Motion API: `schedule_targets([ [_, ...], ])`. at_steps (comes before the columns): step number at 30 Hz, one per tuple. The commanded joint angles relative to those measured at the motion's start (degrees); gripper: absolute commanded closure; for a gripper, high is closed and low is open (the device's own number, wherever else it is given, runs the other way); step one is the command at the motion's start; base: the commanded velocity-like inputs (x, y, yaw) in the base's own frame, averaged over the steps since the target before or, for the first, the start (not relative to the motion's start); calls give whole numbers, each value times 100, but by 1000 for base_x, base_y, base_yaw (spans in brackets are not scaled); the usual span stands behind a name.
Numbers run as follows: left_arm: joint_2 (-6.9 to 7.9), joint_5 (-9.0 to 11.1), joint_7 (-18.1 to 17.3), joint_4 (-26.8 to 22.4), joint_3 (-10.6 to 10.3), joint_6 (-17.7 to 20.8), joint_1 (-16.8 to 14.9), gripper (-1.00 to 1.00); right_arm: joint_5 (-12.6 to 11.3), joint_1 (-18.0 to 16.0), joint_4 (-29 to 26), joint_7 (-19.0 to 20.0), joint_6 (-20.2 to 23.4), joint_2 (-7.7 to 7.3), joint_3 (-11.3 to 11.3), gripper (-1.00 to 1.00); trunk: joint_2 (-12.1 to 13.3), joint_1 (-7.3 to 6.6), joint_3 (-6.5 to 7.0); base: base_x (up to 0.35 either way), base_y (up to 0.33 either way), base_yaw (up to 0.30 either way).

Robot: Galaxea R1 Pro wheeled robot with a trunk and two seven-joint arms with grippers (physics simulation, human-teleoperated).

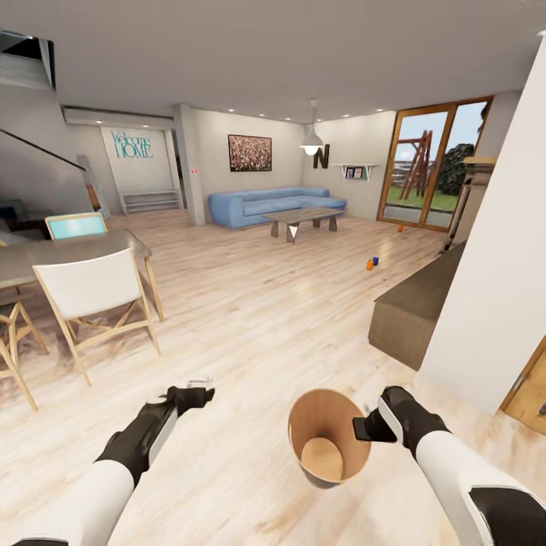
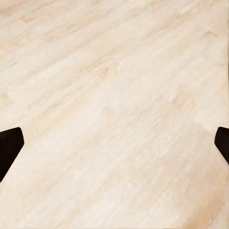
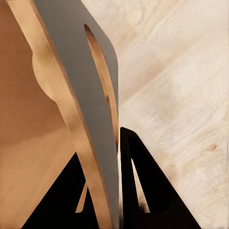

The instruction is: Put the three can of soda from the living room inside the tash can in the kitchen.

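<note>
The tash can (image 1: 327,438), brown inside and grey outside, hangs tilted just above the pale wood floor in front of me. My right gripper (image 1: 365,427) is shut on its rim at the right side. In the right wrist view the bin wall (image 3: 81,86) runs between the dark fingers (image 3: 138,191). My left gripper (image 1: 203,392) hovers open to the bin's left, with only bare floor between its fingertips (image 2: 9,148). Far ahead in the living room, two small cans of soda (image 1: 371,263) stand together on the floor. A third can (image 1: 400,227) sits near the glass doors.
A dining table (image 1: 68,254) with white-backed chairs (image 1: 95,292) stands at the left. A low brown block (image 1: 413,307) and a white wall (image 1: 500,288) close off the right. Beyond are a blue sofa (image 1: 265,205), a low grey table (image 1: 303,220) and glass doors (image 1: 432,167).
</note>
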Motion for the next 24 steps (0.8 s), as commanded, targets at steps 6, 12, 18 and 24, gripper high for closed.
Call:
schedule_targets([
  [6, 18, -4, -39, -389, -49, -660, 739, -100, -169, -219, -8, 191, 475, -18, -29, 100, 242, -133, 109, 0, 0, 0],
  [12, 106, -9, -86, -604, -57, -1452, 1364, -100, -173, -359, -6, 369, 871, -23, -37, 100, 483, -264, 216, 0, 0, 0],
  [18, 231, -6, -216, -631, -59, -1921, 1629, -100, -156, -518, 0, 410, 1018, -27, -38, 100, 723, -396, 324, 0, 0, 0],
  [24, 391, 0, -432, -632, -54, -2226, 1695, -100, -143, -559, 8, 418, 1018, -32, -34, 100, 964, -528, 432, 0, 0, 0],
])
